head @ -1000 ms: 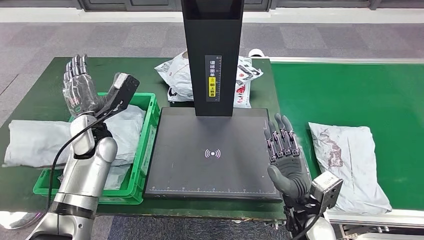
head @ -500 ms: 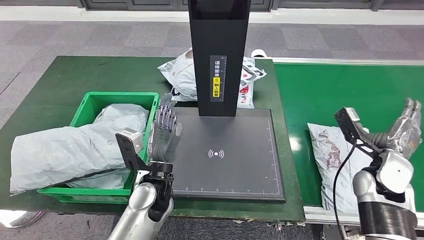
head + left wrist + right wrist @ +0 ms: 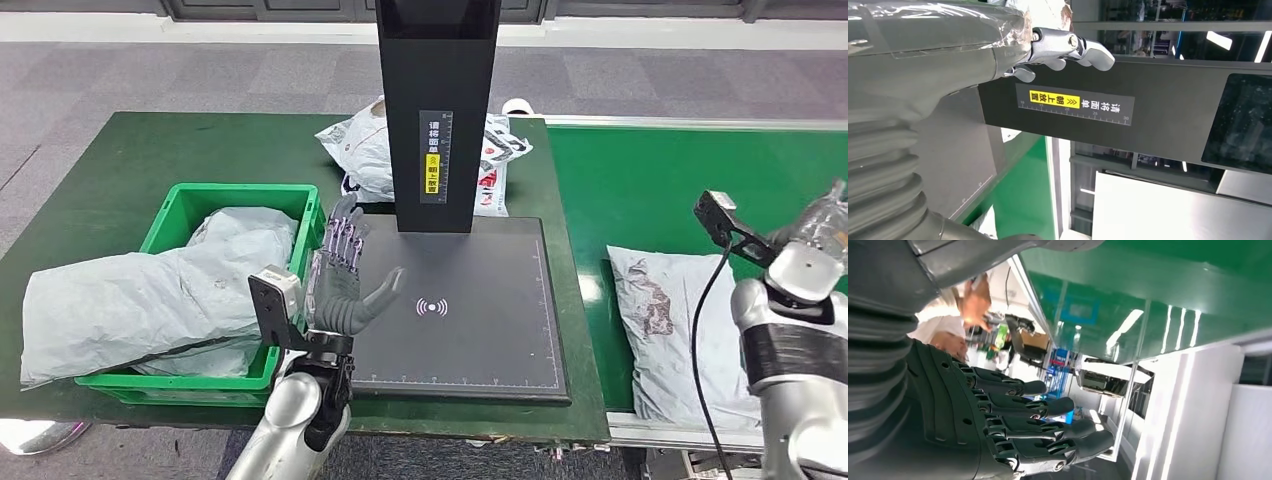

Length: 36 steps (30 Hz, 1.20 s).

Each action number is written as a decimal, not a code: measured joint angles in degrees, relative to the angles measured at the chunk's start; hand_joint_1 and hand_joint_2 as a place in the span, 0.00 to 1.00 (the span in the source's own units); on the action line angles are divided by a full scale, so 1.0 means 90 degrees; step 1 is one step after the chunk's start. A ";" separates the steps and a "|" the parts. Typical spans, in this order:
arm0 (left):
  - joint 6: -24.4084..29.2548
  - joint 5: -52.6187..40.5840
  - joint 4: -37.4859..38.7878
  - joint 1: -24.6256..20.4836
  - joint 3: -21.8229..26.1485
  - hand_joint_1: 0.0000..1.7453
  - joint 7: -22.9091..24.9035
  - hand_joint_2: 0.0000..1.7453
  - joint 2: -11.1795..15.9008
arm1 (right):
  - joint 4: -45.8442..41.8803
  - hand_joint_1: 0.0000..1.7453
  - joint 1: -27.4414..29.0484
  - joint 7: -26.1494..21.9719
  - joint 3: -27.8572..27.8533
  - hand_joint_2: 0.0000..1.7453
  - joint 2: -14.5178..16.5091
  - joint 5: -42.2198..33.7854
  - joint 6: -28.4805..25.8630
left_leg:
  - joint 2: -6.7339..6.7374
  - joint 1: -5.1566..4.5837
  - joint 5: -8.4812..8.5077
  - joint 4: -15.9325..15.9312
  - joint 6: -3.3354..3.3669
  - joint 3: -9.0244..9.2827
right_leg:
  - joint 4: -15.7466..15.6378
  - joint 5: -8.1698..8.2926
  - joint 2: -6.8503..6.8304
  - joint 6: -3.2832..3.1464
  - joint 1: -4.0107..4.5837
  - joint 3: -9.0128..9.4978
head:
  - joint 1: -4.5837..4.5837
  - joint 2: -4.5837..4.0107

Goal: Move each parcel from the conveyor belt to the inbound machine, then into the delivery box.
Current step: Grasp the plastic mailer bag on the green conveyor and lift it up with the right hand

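A grey crumpled parcel (image 3: pixel 680 330) lies on the green conveyor belt (image 3: pixel 660 170) near its front edge. The inbound machine is a black scan platform (image 3: pixel 470 330) with a tall black post (image 3: pixel 437 110). My left hand (image 3: pixel 343 280) stands upright over the platform's left edge, fingers spread, holding nothing. The same left hand (image 3: pixel 948 45) faces the post's yellow label in the left wrist view. My right hand (image 3: pixel 822 215) hangs at the far right above the belt, beyond the parcel. In the right wrist view my right hand (image 3: pixel 1013 425) has straight fingers and nothing in it.
A green delivery box (image 3: pixel 235 193) left of the platform holds grey parcels; one big grey parcel (image 3: pixel 120 300) drapes over its left wall. White printed parcels (image 3: pixel 362 150) lie behind the post. The belt's metal frame (image 3: pixel 680 432) runs along the front right.
My left hand came from above the box to the platform's left edge and spread its thumb. My right hand left the platform, swung right over the belt, past the parcel.
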 joint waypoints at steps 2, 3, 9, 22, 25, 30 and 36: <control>0.0001 0.0013 0.0041 -0.0009 0.0000 0.00 -0.0028 1.00 0.0004 | 0.0386 0.00 -0.0206 -0.0124 0.0135 0.75 -0.0030 -0.0007 0.0092 | 0.0000 0.0001 0.0000 0.0000 0.0000 0.0000 | 0.0000 0.0000 0.0000 0.0000 0.0000 0.0000 | 0.0000 0.0000; 0.0004 0.0027 0.0063 -0.0011 0.0000 0.00 -0.0057 1.00 0.0008 | 0.0568 0.00 -0.0283 -0.0220 0.0194 0.50 -0.0036 -0.0046 0.0170 | -0.0001 0.0001 0.0000 0.0000 0.0000 0.0000 | 0.0000 -0.0001 0.0000 0.0000 0.0001 0.0000 | 0.0000 0.0000; -0.0061 0.0222 0.0348 -0.0185 0.0000 0.00 -0.0236 1.00 0.0064 | 0.1557 0.00 -0.0311 -0.2450 0.0581 1.00 -0.0035 -0.0816 0.1830 | -0.0018 0.0007 -0.0001 0.0000 -0.0001 -0.0003 | -0.0001 -0.0005 -0.0014 -0.0002 0.0006 0.0001 | 0.0000 0.0000; 0.0054 0.0274 0.0639 -0.0346 0.0000 0.00 -0.0171 1.00 0.0137 | 0.2121 0.00 0.0187 -0.4293 0.1964 0.00 0.0296 -0.1942 0.2761 | -0.0016 0.0012 -0.0002 -0.0001 -0.0004 -0.0003 | -0.0001 -0.0006 -0.0009 -0.0004 0.0011 -0.0001 | 0.0000 0.0000; 0.0197 0.0141 0.0644 -0.0345 -0.0004 0.00 -0.0064 1.00 0.0130 | 0.2110 0.00 0.0229 -0.4149 0.2314 0.00 0.0384 -0.2204 0.2719 | -0.0013 0.0015 -0.0002 -0.0001 -0.0004 0.0002 | -0.0002 -0.0006 -0.0009 -0.0004 0.0014 0.0001 | 0.0000 0.0000; 0.0294 0.0065 0.0686 -0.0345 -0.0005 0.00 -0.0010 1.00 0.0121 | 0.2057 0.07 0.0276 -0.4116 0.2744 0.00 0.0355 -0.2497 0.2713 | 0.0019 0.0017 -0.0007 0.0000 -0.0012 0.0015 | -0.0002 -0.0002 0.0019 -0.0009 0.0018 0.0003 | 0.0000 0.0000; 0.0415 -0.0016 0.0698 -0.0344 -0.0006 0.00 0.0016 1.00 0.0123 | 0.1819 1.00 0.0374 -0.3895 0.3050 1.00 0.0129 -0.3053 0.2687 | 0.0034 0.0018 -0.0012 -0.0001 -0.0020 0.0029 | -0.0002 -0.0002 0.0035 -0.0016 0.0028 0.0005 | 0.0000 0.0000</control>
